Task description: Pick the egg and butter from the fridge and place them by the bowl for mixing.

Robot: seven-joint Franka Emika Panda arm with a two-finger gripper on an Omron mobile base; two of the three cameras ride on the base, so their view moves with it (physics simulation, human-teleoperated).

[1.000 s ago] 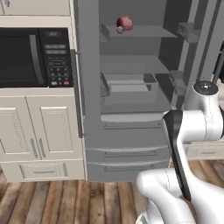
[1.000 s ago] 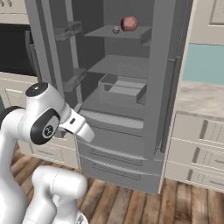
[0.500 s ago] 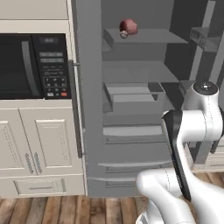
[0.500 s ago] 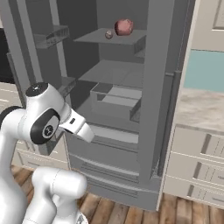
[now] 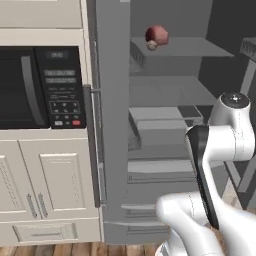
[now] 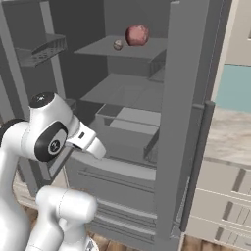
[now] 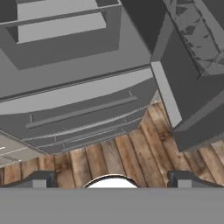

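Two things sit on the upper shelf (image 5: 200, 47) of the open fridge (image 5: 112, 125): the egg (image 5: 151, 45), small and pale, and a lumpy red-pink chunk (image 5: 157, 35) just behind it, touching or nearly so. In the right base view the egg (image 6: 118, 45) lies near the shelf's front edge, toward its left end, with the chunk (image 6: 137, 35) beside it. Lower down, a shallow grey tray (image 6: 130, 125) rests on a shelf, and three drawers (image 7: 78, 109) close the bottom of the fridge above a wooden floor (image 7: 131, 157). A black-fronted microwave (image 5: 40, 87) stands left of the fridge over cream cabinets (image 5: 50, 180). The gripper (image 7: 112, 179) hangs low in front of the drawers, its fingertips (image 7: 41, 179) wide apart and holding nothing. Butter and bowl cannot be made out.
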